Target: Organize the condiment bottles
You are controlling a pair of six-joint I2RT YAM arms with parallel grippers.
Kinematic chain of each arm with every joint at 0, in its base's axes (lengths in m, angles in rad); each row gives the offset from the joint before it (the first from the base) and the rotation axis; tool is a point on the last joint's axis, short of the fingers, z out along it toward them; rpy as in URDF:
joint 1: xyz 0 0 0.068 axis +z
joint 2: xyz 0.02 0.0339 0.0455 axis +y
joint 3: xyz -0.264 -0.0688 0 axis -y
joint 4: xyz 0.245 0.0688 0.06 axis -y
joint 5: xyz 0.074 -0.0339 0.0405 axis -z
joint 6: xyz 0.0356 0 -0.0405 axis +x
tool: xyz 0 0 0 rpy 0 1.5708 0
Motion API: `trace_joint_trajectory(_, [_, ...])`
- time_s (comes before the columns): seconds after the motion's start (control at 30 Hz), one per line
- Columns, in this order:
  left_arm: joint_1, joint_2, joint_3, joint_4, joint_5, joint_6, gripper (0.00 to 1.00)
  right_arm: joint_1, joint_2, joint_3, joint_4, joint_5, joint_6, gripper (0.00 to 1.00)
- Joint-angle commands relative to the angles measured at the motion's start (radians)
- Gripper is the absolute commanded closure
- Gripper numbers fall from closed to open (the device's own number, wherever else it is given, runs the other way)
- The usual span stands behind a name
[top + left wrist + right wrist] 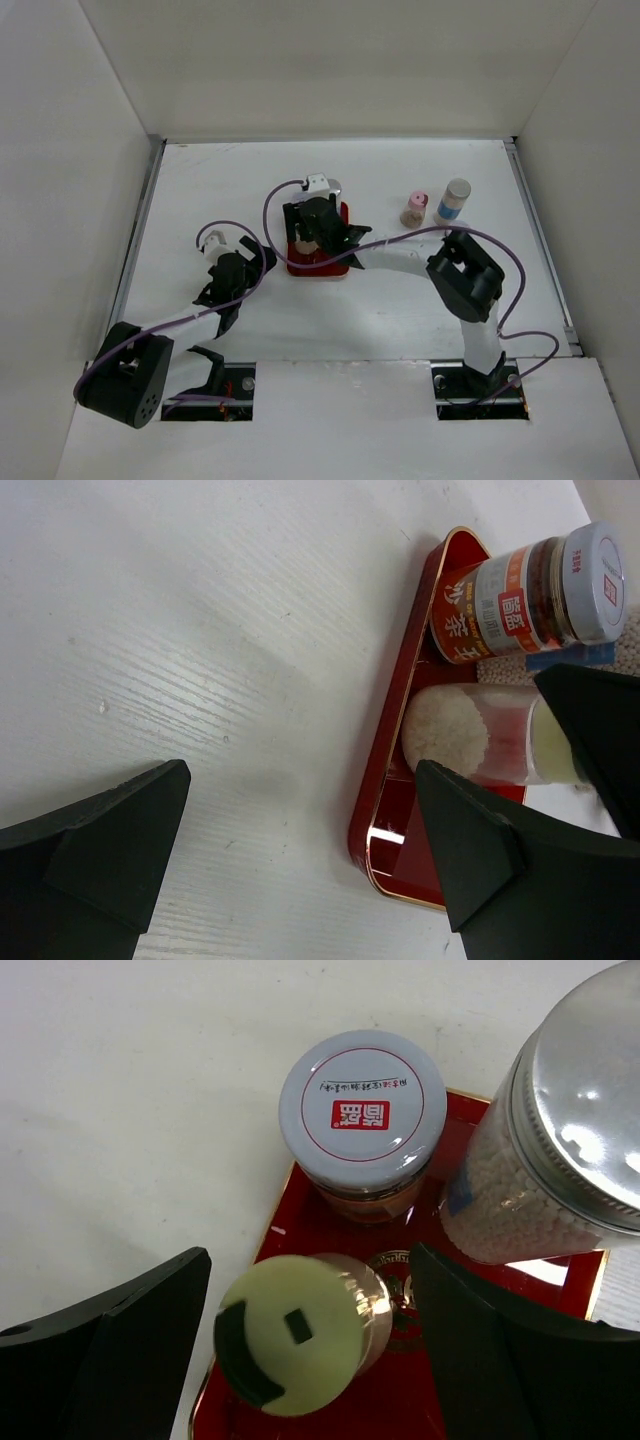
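The top external camera looks down from behind the near edge over the whole table [400,300]. Both wrist cameras closely frame the red tray [300,268]: left sideways, right downward.

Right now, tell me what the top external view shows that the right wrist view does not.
Only top external: a pink-capped bottle and a silver-capped bottle standing on the table off the red tray, plus the left arm. Only right wrist: bottle tops on the tray, a yellow-green cap and a pale lid with a red logo. Both: the red tray.
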Motion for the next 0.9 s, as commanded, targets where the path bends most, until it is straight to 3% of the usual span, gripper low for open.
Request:
trace_joint_trajectory(0.0, [-0.003,-0.008,-0.005,0.057,0.003,-0.007,0.0,0.011,-0.134,-0.005,0.029,-0.018,-0.004,0.12])
trace_joint_trajectory(0.23, [-0.007,0.001,-0.002,0.06,0.005,-0.007,0.0,-0.05,-0.435,-0.264,0.054,0.032,0.005,0.13])
trace_joint_trajectory(0.47, [-0.018,0.021,0.004,0.069,0.012,-0.007,0.0,-0.327,-0.657,-0.505,0.057,0.12,0.027,0.13])
trace_joint_trajectory(0.67, [-0.02,0.01,0.0,0.072,0.008,-0.006,0.0,-0.56,-0.669,-0.51,0.051,0.196,-0.042,0.05])
trace_joint_trajectory(0.73, [-0.018,0.023,0.001,0.074,0.015,-0.006,0.0,-0.616,-0.632,-0.477,0.033,0.195,-0.048,0.0])
trace_joint_trajectory(0.87, [-0.021,0.023,0.006,0.077,0.014,-0.006,0.0,-0.679,-0.509,-0.38,-0.036,0.16,-0.053,0.0])
